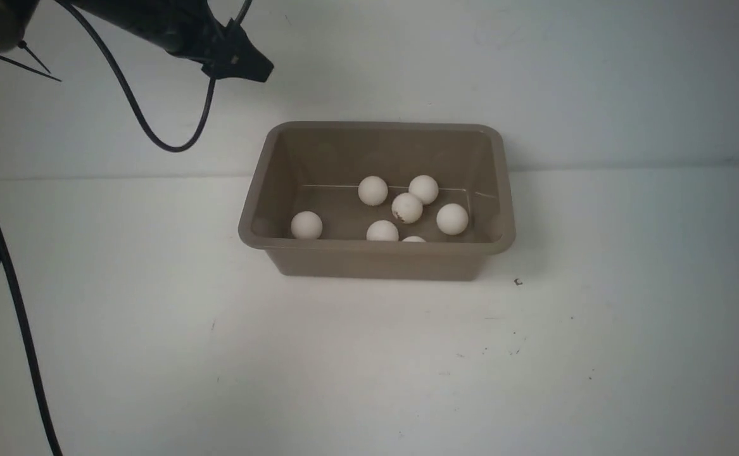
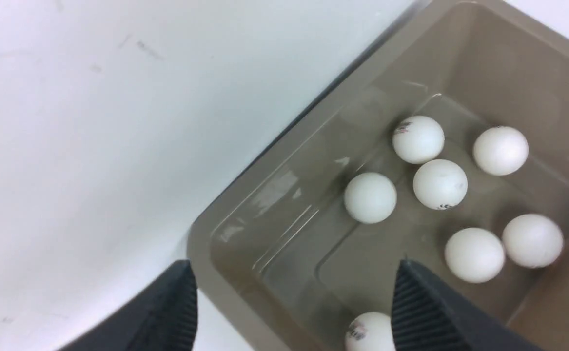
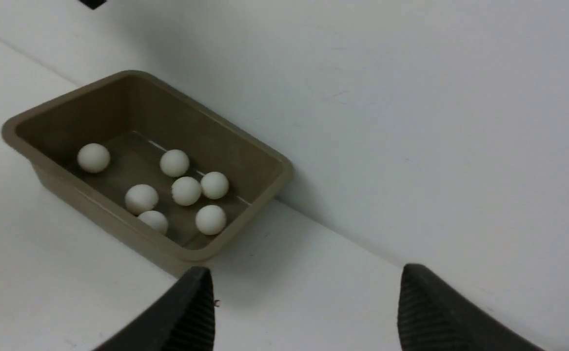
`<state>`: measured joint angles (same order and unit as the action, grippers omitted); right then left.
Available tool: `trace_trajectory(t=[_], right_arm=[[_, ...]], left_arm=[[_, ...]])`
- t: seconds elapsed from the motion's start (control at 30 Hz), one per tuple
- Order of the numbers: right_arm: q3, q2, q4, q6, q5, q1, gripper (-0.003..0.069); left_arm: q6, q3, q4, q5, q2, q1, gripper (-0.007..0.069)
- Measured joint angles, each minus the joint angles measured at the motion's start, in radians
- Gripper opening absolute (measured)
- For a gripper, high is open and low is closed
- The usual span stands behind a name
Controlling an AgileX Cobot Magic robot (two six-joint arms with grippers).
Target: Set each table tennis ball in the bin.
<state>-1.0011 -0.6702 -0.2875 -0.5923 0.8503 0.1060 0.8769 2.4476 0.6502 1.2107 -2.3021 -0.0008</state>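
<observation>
Seeing left gripper [image 2: 296, 297] near the bin [image 1: 378, 263] — jaws standing apart. Seeing right gripper [image 3: 306, 297] with jaws apart too, well away from the bin. Counting seven white balls [image 1: 373, 190], all inside the bin, beyond both sets of jaws — spread over the floor, some close together. In left wrist view, seeing one ball partly hidden behind a left gripper finger.

The front view is dim and cool-toned, its left and upper corners darker. A soft shadow lies right of the grey-brown rectangular plastic tub [image 1: 375, 261]. The left wrist view is brighter, with pale glare on the tub's smooth inner wall; the black gripper fingers [image 2: 172, 307] look soft-edged.
</observation>
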Motion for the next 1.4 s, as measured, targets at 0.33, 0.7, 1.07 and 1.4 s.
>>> trace_trajectory(t=[0.33, 0.7, 1.07, 1.4], right_arm=[[0.343, 0.275, 0.048, 0.136, -0.283, 0.043, 0.0462], [0.609, 0.462, 0.072, 0.149, -0.507, 0.096, 0.0462], [0.629, 0.463, 0.053, 0.176, -0.424, 0.096, 0.0462], [0.630, 0.463, 0.053, 0.176, -0.377, 0.096, 0.0462]], left_arm=[[0.004, 0.000, 0.079, 0.015, 0.001, -0.001, 0.0478], [0.009, 0.000, 0.144, 0.024, 0.001, -0.001, 0.0478], [0.010, 0.000, 0.157, 0.024, 0.001, -0.001, 0.0478], [0.009, 0.000, 0.174, 0.024, 0.001, -0.001, 0.0478]])
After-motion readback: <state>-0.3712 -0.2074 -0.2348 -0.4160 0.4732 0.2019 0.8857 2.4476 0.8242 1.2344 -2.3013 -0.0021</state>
